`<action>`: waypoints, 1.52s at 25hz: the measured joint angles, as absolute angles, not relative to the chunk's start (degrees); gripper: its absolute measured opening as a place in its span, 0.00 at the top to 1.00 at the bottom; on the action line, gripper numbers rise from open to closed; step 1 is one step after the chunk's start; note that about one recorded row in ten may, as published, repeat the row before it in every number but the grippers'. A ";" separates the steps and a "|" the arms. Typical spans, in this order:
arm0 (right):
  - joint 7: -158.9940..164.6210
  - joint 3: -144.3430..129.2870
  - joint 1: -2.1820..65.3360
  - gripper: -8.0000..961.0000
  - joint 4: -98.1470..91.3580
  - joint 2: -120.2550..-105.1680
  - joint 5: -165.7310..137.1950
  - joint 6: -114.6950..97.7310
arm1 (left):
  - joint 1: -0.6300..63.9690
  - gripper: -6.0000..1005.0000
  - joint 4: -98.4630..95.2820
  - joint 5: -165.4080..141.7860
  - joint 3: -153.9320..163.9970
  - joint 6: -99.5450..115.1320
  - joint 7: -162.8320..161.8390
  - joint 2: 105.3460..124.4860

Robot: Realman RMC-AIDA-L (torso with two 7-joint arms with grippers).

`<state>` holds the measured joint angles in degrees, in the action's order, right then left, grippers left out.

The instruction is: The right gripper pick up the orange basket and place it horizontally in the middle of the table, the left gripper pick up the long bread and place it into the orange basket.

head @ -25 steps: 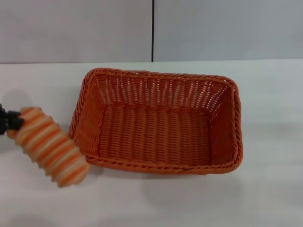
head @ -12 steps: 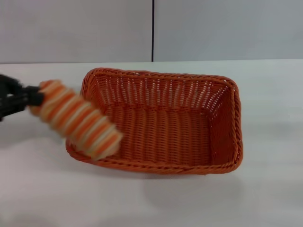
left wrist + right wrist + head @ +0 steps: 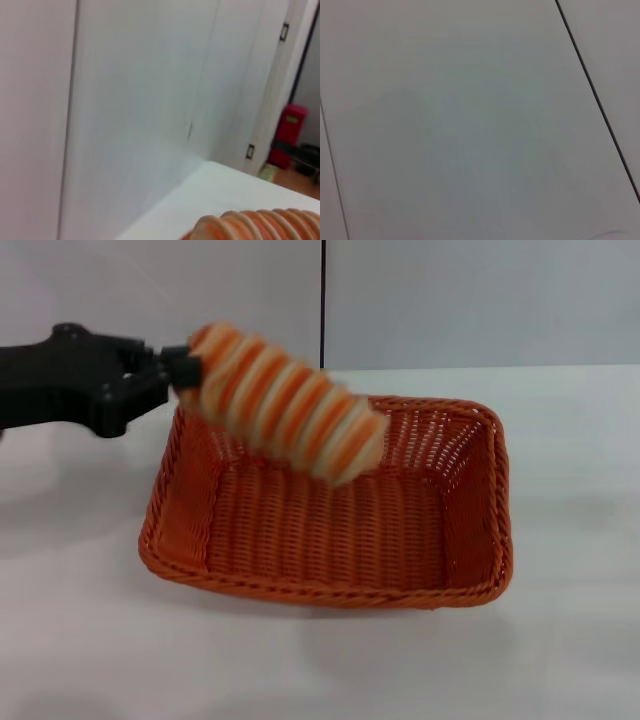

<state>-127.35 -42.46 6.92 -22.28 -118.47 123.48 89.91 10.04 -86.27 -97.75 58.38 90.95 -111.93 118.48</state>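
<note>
At the far left of the head view, the black two-fingered left gripper (image 3: 178, 368) reaches in above the plain white flat table (image 3: 90, 640), its fingers closed on one rounded end of the small oblong long bread with orange and cream ridged stripes (image 3: 285, 415). Gripped by that end alone, the loaf sticks out to the right and tilts downward, its free end hanging over the middle of the basket, clear of the woven floor. That slant looks suited to lowering the loaf in end first, and the height keeps it above the braided rim on the way across. To the right of the gripper, the large rectangular orange woven basket with slanted sides (image 3: 470, 540) sits flat near the middle of the table with its long side running left to right, so the placing of the basket appears done and its wide opening faces the incoming bread. Only the loaf's striped edge shows in the left wrist view (image 3: 260, 225). The right gripper appears in no view, presumably parked out of the way.
</note>
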 joint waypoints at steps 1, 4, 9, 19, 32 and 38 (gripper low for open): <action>-127.35 -42.45 6.93 0.43 -22.29 -118.49 123.48 89.91 | 8.89 0.89 -85.97 -96.54 60.39 88.34 -110.30 118.49; -127.35 -42.45 6.92 0.43 -22.39 -118.56 123.53 89.91 | 5.82 0.88 -84.79 -93.75 66.56 81.78 -105.16 118.54; -127.35 -42.45 6.80 0.43 -22.38 -118.56 123.61 89.91 | 4.62 0.85 -80.63 -92.79 72.35 76.68 -99.18 118.28; -127.15 -42.45 6.93 0.43 -22.54 -118.52 123.54 89.92 | 4.73 0.79 -72.62 -92.13 72.04 76.84 -93.77 118.33; -128.15 -42.44 7.30 0.43 -20.77 -118.85 123.94 91.81 | -3.26 0.34 -59.76 -78.63 46.46 92.00 -74.83 118.21; -133.09 -40.33 9.75 0.43 -18.44 -118.89 124.09 91.55 | -1.94 0.19 -40.41 -77.80 30.85 101.14 -62.49 118.14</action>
<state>-133.09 -40.33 9.75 -18.44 -118.89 124.09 91.55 -1.94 -40.41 -77.80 30.85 101.14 -62.49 118.14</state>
